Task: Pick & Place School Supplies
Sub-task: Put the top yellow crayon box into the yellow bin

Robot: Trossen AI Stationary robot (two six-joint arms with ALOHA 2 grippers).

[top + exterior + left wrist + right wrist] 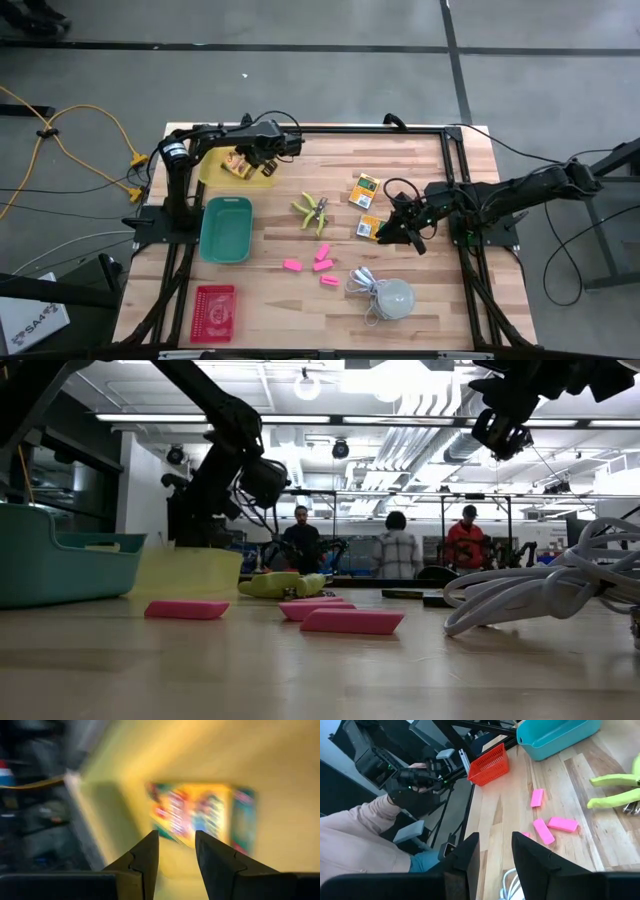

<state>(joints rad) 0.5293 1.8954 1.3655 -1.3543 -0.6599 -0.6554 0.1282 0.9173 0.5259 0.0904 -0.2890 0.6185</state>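
Left gripper (262, 160) over yellow tray (215, 172) at far left, fingers parted, empty; one box (200, 817) lies in tray, view blurry. Right gripper (408, 237) beside box (367, 227) at right, fingers parted, apparently empty. Another box (365, 188) just beyond. Pliers (312, 210), pink erasers (322, 265) mid-table.

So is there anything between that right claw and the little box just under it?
Nothing visible. In the high view the right gripper, its fingers apart and empty, hangs right beside the nearer box with the other box just beyond it. The pliers and erasers lie farther left, out of the way.
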